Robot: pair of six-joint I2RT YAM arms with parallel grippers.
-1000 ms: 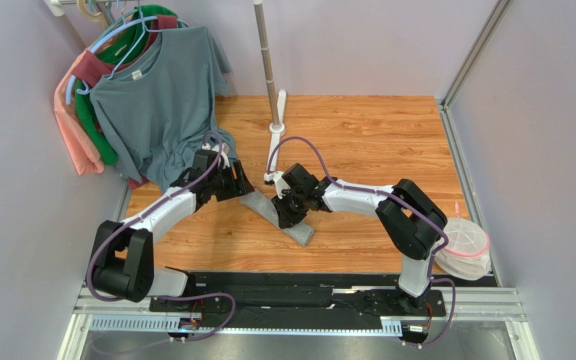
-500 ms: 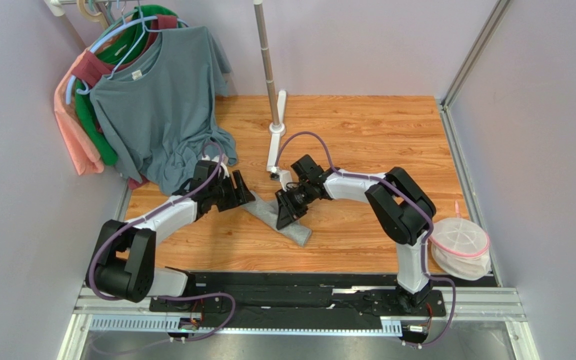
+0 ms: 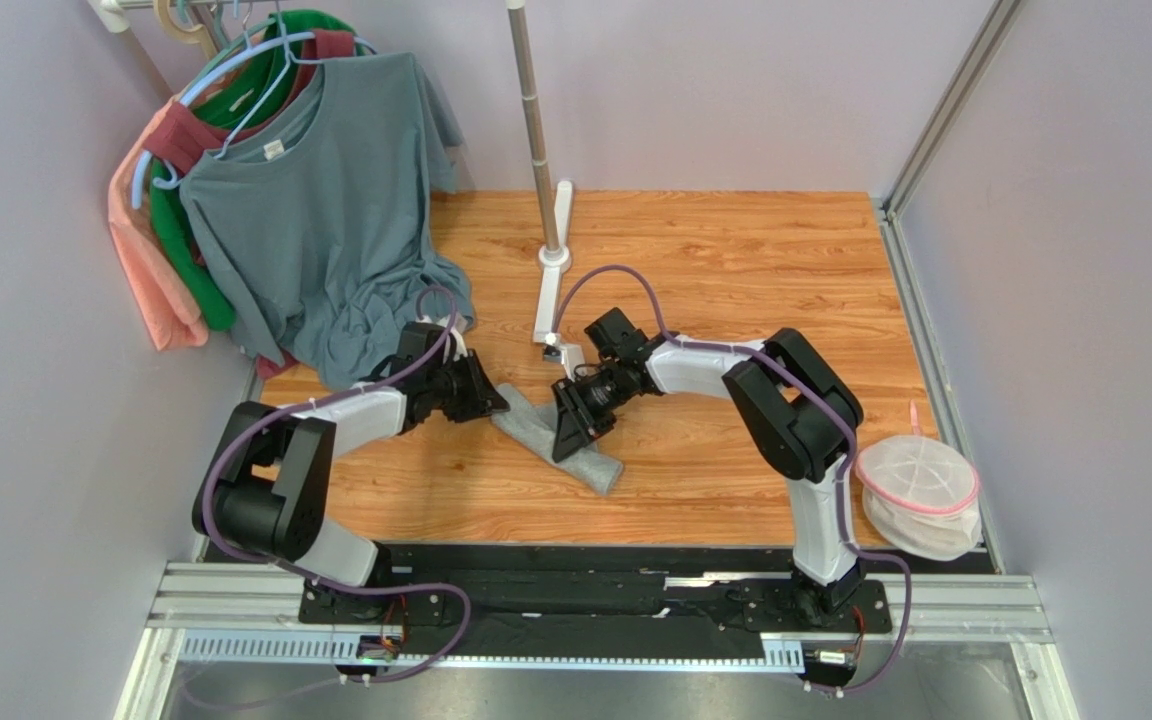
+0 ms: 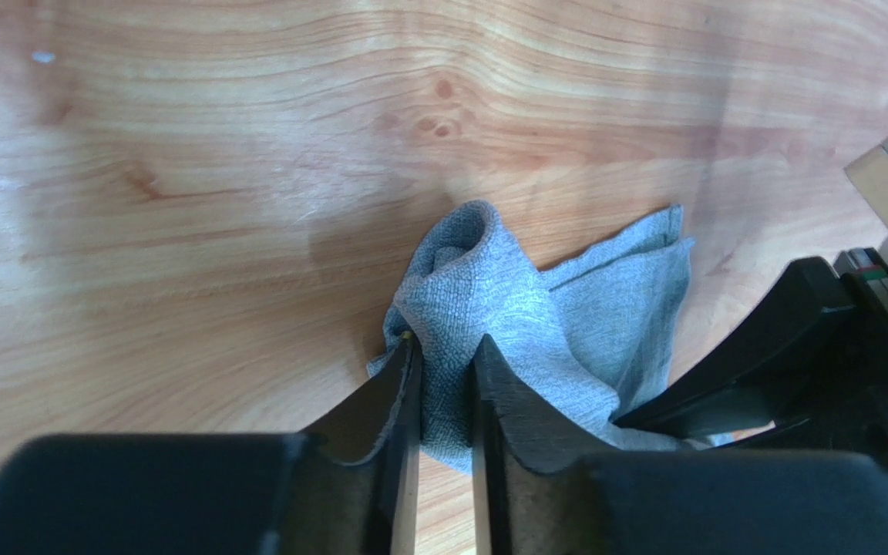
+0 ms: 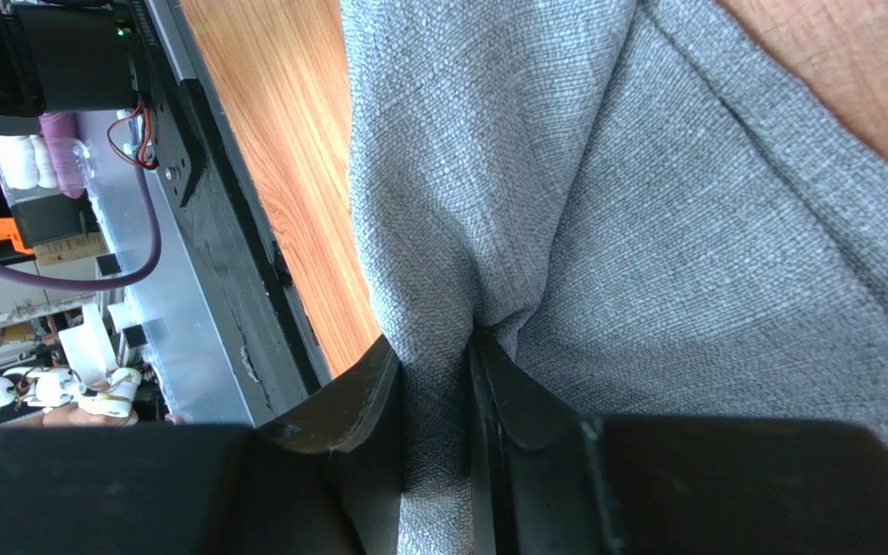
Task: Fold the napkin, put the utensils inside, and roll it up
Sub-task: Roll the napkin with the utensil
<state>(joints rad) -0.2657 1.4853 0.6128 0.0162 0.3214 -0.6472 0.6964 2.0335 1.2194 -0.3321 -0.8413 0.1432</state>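
Mid-table (image 3: pixel 717 255), napkin (image 4: pixel 530 301) pinched, left claw (image 4: pixel 443 359), right claw (image 5: pixel 437 359)

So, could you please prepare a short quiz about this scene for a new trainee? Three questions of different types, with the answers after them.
1. True or false: a fork lies uncovered on the wooden table beside the napkin.
2. What do the right jaws grip? A) the metal pole B) a fold of the napkin C) nothing
3. Short answer: which garment hangs at the front of the rack, at the far left?

Key:
1. False; no fork shows in any view.
2. B.
3. The blue-grey T-shirt.
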